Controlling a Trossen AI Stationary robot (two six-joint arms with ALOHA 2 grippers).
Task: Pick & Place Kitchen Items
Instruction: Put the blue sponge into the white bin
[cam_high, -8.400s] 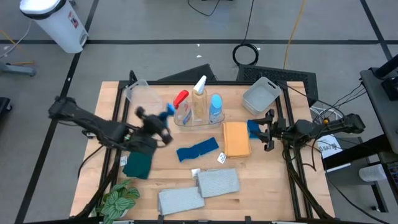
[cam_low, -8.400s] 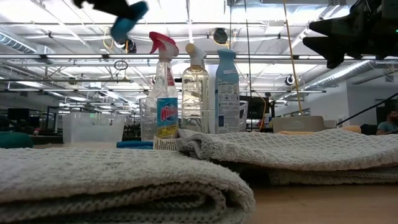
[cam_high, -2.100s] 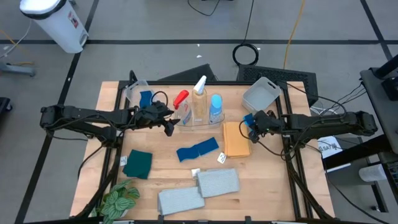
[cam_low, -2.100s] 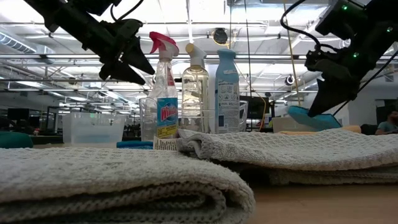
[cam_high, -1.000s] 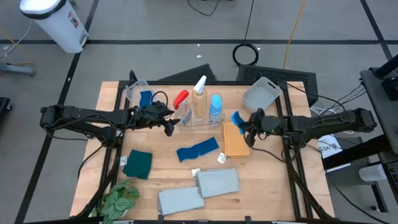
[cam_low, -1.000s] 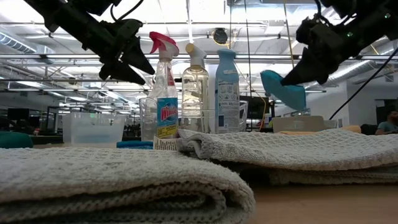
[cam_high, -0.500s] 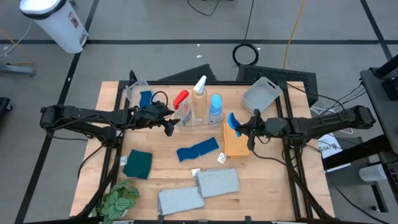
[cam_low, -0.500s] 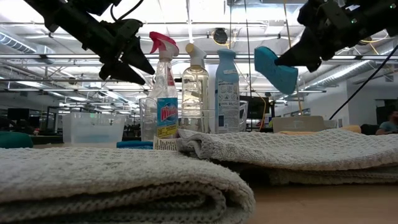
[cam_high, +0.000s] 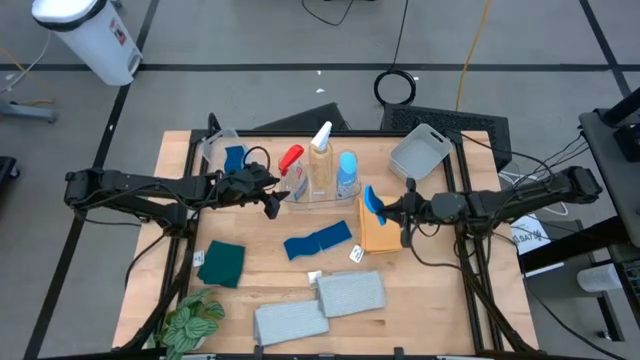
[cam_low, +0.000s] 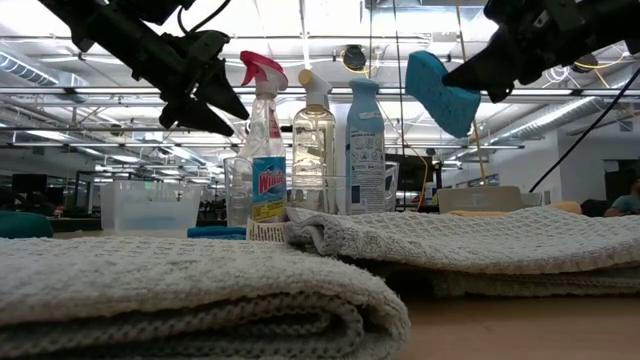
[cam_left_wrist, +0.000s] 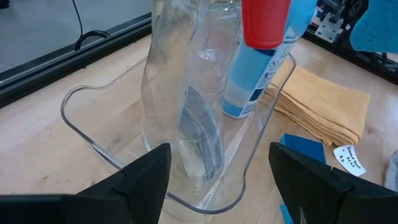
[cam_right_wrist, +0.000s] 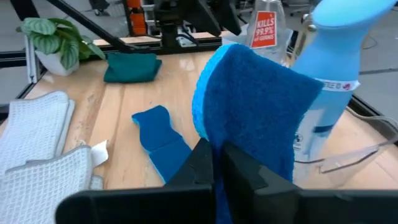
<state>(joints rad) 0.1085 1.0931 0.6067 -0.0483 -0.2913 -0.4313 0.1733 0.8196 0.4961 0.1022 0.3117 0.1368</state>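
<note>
**Blue sponge held aloft beside the bottles**

The right tool (cam_high: 385, 208) was clamped on a thick blue sponge (cam_high: 372, 200), its rough, fuzzy face filling much of the right wrist view. It hung in the air, clear of the counter (cam_high: 270, 275), above the left edge of the folded orange cloth (cam_high: 380, 224) and just right of the blue-capped bottle (cam_high: 347, 172). In the low view the sponge showed as a rounded slab tilted on edge, high beside the bottle tops.

The left tool (cam_high: 270, 196) hovered with its fingers spread wide, just left of a clear plastic tray (cam_high: 296, 192) with rounded corners. That tray held three bottles in a row: a red-trigger bottle (cam_high: 291, 165), a white-trigger bottle (cam_high: 321, 152) of pale liquid, and the blue-capped one. In the left wrist view the red-trigger bottle's top was cut off and its clear body blurred what stood behind it.

Wavy-edged blue sponges (cam_high: 318, 241) lay flat, end to end, at mid-counter, with a teal folded cloth (cam_high: 222, 263) to their left. Two grey towels (cam_high: 320, 305) of waffle weave lay folded at the near edge; in the low view they blocked most of the counter behind them. Another blue piece (cam_high: 235, 159) sat in a clear tub (cam_high: 214, 148) at the far left, its shape hard to make out. A grey tub (cam_high: 419, 152) sat at the far right, and a leafy plant (cam_high: 190, 322) at the near left corner.
</note>
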